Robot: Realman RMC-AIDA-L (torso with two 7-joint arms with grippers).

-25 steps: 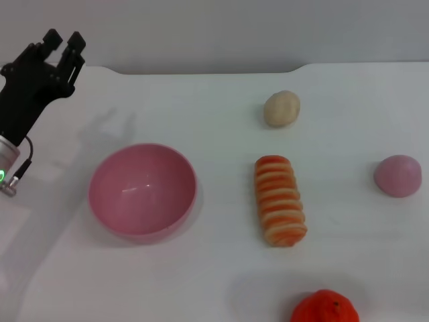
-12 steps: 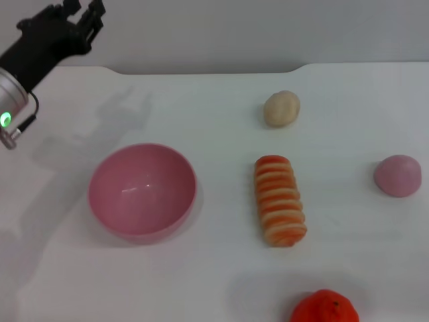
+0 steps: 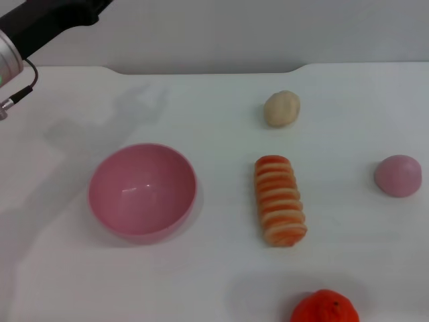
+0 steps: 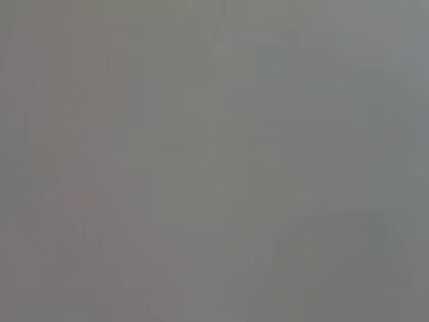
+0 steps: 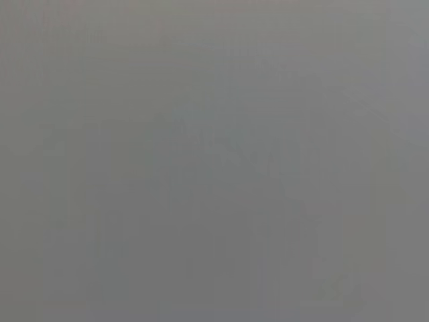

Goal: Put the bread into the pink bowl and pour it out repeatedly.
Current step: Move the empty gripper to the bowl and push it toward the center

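At the bottom edge of the head view, right of centre, an orange fruit (image 3: 324, 307) sits nearest, cut off by the frame; it lies just below the bread (image 3: 279, 200) and could be knocked aside if a gripper comes down low on that end of the roll. The bread lies lengthwise on the white table (image 3: 221, 268), right of centre, untouched and well apart from any gripper, so no grasp has begun. Its ridged, rounded form looks likely to roll or slip from a shallow pinch. Left of centre, level with it, the pink bowl (image 3: 142, 190) stands upright and holds nothing; light and smooth, it may skid or tip if bumped at the rim. A pink dome (image 3: 398, 175) rests at the right edge, a beige lump (image 3: 281, 108) above the bread. In the upper left corner only the left arm (image 3: 40, 25) shows; whether its fingers are spread or pressed together cannot be told. The right gripper is nowhere in view.
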